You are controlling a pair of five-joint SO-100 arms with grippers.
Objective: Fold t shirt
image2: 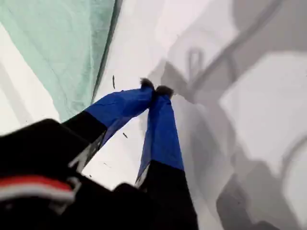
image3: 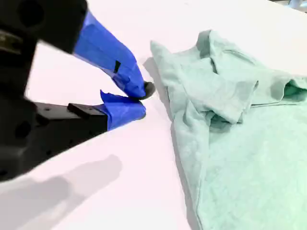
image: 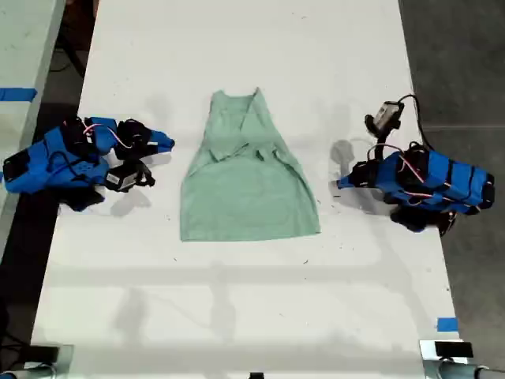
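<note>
White table, one t shirt, two parked arms: fold already begun.

Exterior view: table (image: 237, 316) bears the t shirt (image: 248, 189) laid flat at centre, neck end away from the camera, both sleeves already turned in over the chest. One arm rests at the exterior view's left, one at its right, both clear of the cloth; I cannot say for certain from here which is which.
First wrist view: my first gripper (image2: 156, 89) has its tips pressed together, holding nothing, above bare table just beside a straight edge of the shirt.
Second wrist view: my second gripper (image3: 139, 98) is all but closed and empty, near the shoulder end, probably staged for a side fold.
</note>
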